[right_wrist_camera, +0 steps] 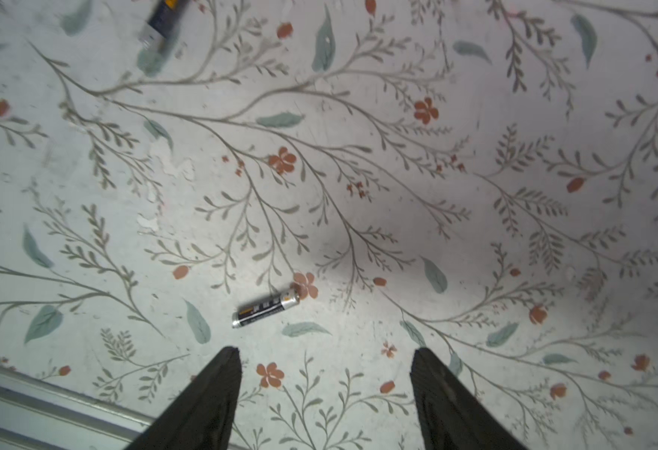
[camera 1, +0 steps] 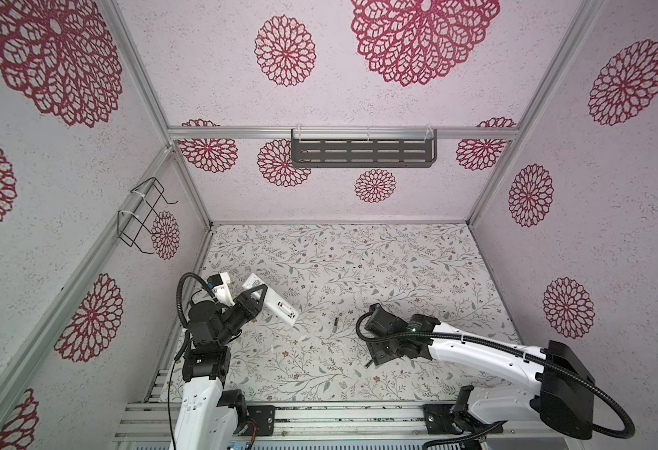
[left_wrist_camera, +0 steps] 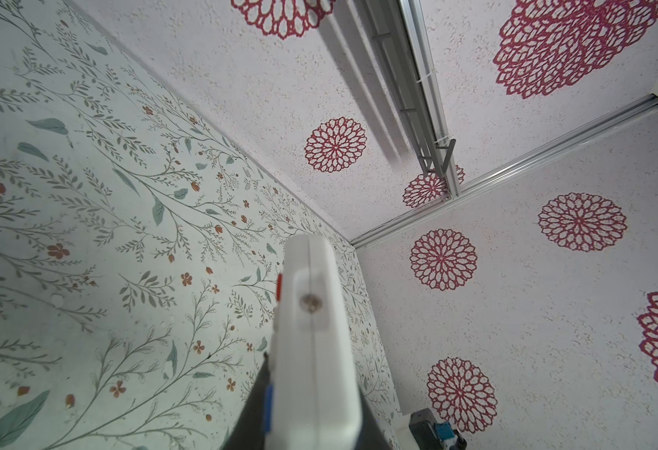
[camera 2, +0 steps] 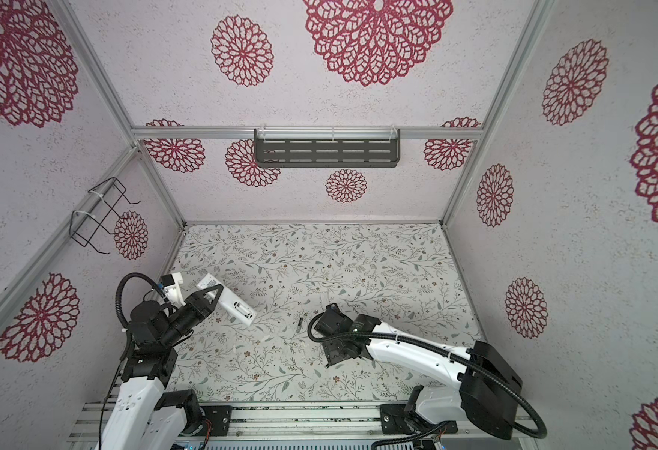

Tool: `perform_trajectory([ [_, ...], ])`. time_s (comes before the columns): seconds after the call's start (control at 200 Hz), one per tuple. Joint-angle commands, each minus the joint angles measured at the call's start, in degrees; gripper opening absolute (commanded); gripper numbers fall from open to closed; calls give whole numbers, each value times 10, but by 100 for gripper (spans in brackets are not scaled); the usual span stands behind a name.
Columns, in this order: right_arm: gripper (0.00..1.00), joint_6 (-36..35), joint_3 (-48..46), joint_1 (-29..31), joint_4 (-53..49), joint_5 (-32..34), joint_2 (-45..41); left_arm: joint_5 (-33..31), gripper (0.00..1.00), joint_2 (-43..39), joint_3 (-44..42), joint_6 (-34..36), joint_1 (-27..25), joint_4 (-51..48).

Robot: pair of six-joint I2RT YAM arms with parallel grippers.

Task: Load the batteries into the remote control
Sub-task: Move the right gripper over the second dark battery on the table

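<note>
Clamping remote control (camera 1: pixel 280 307) aloft in left gripper (camera 1: pixel 256 293), right gripper (right_wrist_camera: pixel 325 358) spread above batteries (right_wrist_camera: pixel 265 309) loose on desk (camera 1: pixel 358 265), neither loaded yet.

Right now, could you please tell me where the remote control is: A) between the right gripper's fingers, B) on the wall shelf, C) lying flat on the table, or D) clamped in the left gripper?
D: the left gripper is shut on the remote control, while the right gripper stands open and empty.

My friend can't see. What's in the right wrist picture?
A small dark battery lies on the flowery table, just ahead of the open right gripper. A second battery lies farther off, partly out of the picture.
</note>
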Motion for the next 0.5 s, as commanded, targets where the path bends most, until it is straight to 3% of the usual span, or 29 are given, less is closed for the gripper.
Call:
perform_trajectory([
  [0.0,77,28,26,16,-93,1,22,1,11,-8,-2,2,2,9],
  [0.225,81,25,-8,23,-56,-23,42,5,12,-9,-8,-4,2,22],
  [0.496,83,-40,-8,32,-13,-25,103,11,12,-6,-4,-4,3,27],
])
